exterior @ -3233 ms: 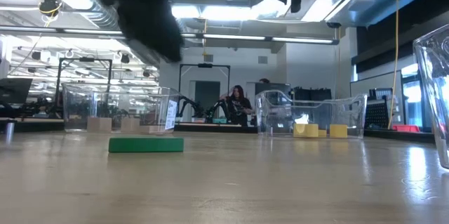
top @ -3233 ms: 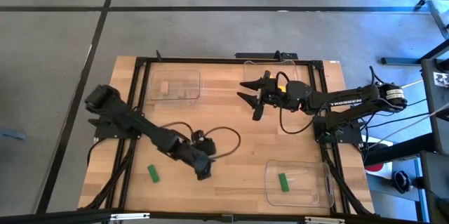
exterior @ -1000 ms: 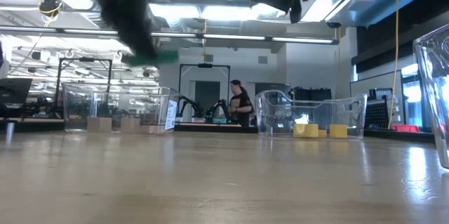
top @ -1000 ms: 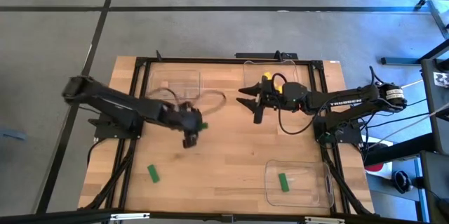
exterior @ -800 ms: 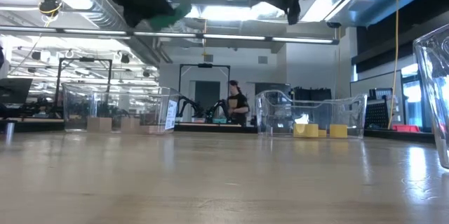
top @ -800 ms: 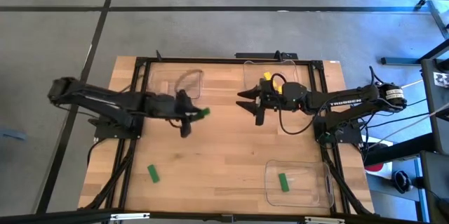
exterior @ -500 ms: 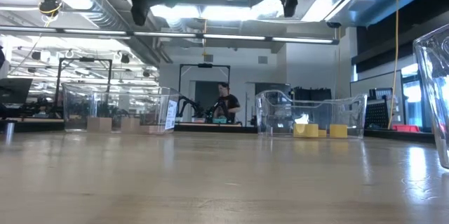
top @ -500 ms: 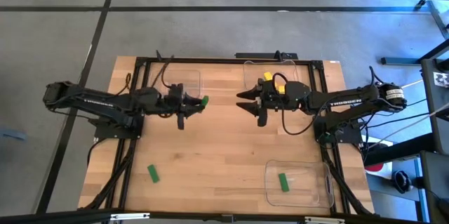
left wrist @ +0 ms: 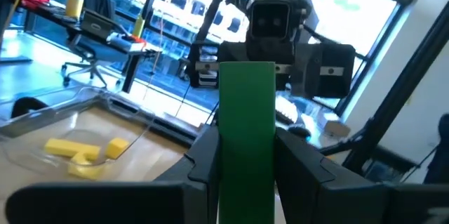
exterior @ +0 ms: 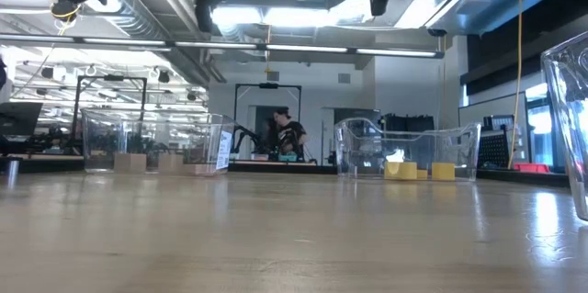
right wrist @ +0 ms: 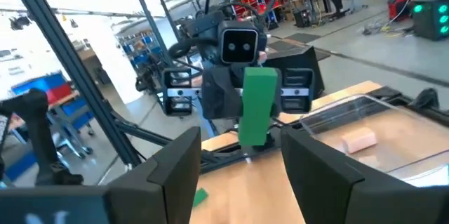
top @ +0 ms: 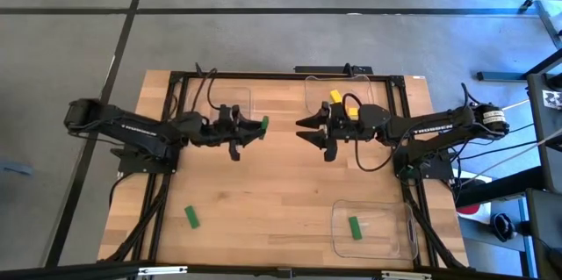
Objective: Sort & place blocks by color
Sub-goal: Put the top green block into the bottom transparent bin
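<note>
Green block [top: 262, 124] is sitting clamped in the left claw [top: 252, 128], raised above the worktop [top: 281, 183] toward its far edge. Facing it, the right claw [top: 309, 128] is hanging with fingers apart. Another green block [top: 191, 218] is lying near the worktop's near left corner.

2 dark jointed arms [top: 132, 129], black looping cables, possibly white lettering.
</note>
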Action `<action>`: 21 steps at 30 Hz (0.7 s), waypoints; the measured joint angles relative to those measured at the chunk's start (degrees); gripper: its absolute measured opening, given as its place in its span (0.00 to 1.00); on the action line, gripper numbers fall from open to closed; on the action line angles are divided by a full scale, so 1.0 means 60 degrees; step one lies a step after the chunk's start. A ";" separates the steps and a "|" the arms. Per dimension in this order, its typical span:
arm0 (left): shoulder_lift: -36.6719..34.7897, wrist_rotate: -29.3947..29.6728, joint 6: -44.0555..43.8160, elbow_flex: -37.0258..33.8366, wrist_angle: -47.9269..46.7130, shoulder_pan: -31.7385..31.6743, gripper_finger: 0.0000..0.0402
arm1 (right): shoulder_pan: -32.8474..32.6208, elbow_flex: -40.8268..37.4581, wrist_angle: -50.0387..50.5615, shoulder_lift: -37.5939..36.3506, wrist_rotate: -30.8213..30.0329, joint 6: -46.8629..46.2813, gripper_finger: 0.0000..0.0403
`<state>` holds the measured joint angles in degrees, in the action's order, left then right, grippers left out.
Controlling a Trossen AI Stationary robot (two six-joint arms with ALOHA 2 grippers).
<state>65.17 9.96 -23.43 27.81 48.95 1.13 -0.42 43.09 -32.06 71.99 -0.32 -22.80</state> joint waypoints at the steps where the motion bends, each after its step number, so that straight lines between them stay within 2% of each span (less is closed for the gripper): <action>1: 0.0155 0.0024 -0.0061 0.0000 0.0228 0.0000 0.22 | -0.0001 0.0000 0.0008 0.0000 0.0000 -0.0184 0.50; 8: 0.0997 0.0067 -0.0276 0.0255 0.0689 0.0148 0.22 | 0.0003 0.0000 0.0059 -0.0004 -0.0011 -0.0451 0.50; 14: 0.2055 -0.0577 0.0165 0.1518 0.0398 0.0178 0.22 | -0.0045 0.0145 -0.0024 0.0309 -0.0093 -0.0392 0.53; 21: 0.2977 -0.0616 0.0505 0.2644 0.0118 0.0171 0.22 | -0.0045 0.0476 -0.0036 0.0694 -0.0115 -0.0395 0.55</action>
<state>83.03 6.26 -20.41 43.68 49.65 2.15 -0.69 45.95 -32.28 76.15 -1.01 -25.17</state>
